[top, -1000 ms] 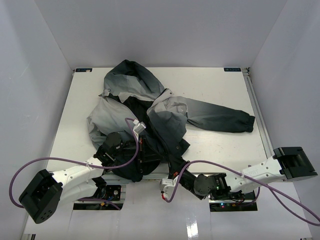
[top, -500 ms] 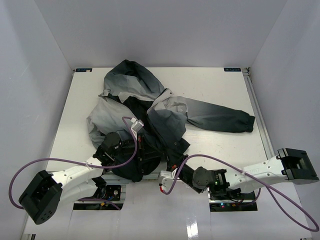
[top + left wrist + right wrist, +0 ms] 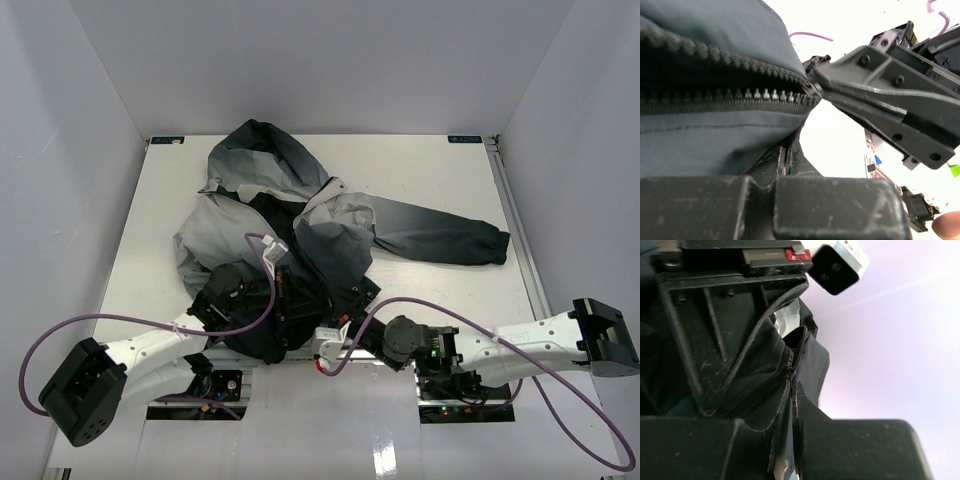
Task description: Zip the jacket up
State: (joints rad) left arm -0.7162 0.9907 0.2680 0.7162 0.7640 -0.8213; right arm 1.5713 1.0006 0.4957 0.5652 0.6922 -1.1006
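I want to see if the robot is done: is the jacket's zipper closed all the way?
No, in the left wrist view the jacket's zipper shows two rows of teeth lying apart, joining only at one end.

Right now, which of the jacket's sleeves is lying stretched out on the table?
The sleeve reaching right across the table, dark cuff at its end. The other is lost in crumpled light grey fabric on the left.
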